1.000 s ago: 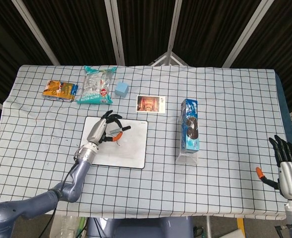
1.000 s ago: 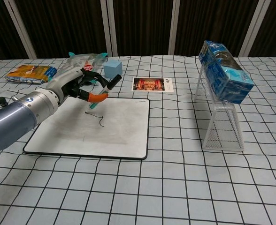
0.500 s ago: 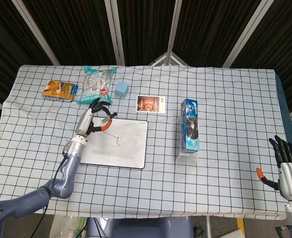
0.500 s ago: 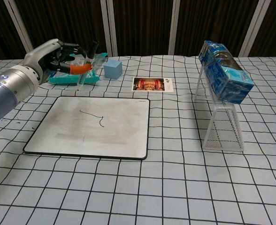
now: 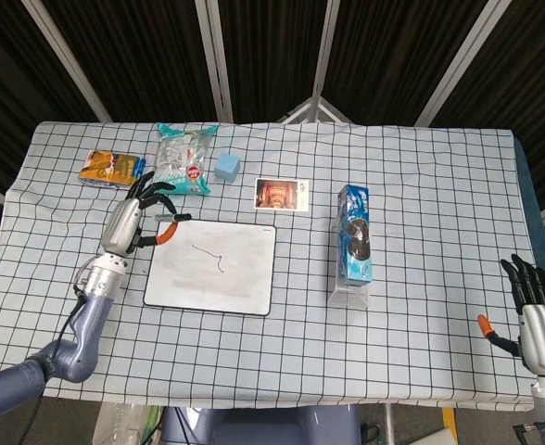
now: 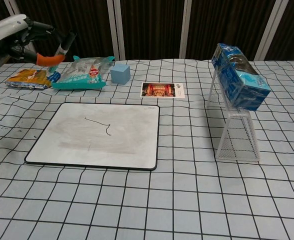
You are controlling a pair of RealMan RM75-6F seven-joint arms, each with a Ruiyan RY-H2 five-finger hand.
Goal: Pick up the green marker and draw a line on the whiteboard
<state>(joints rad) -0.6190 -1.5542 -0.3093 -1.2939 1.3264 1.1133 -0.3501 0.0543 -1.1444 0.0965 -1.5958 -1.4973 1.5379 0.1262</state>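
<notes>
The whiteboard (image 5: 212, 269) (image 6: 97, 135) lies flat at the centre left of the checked table, with a thin dark squiggle (image 5: 213, 257) (image 6: 103, 125) drawn on it. My left hand (image 5: 129, 222) (image 6: 11, 36) is raised above the table, left of the board's far left corner. It pinches a slim dark marker (image 6: 65, 43) (image 5: 166, 217), which sticks out toward the board; its colour is hard to tell. My right hand (image 5: 537, 315) hangs off the table's front right corner, fingers spread and holding nothing. The chest view does not show it.
Behind the board lie a yellow packet (image 5: 112, 169) (image 6: 29, 78), a teal snack bag (image 5: 184, 158) (image 6: 82, 72), a blue cube (image 5: 226, 167) (image 6: 120, 73) and a photo card (image 5: 280, 194) (image 6: 162, 90). A blue cookie box (image 5: 355, 232) (image 6: 239, 75) rests on a mesh stand (image 6: 234, 137) to the right.
My left hand lifted the marker off the whiteboard and carried it up and left, past the board's left edge. A drawn line stays on the board. My right hand has not moved.
</notes>
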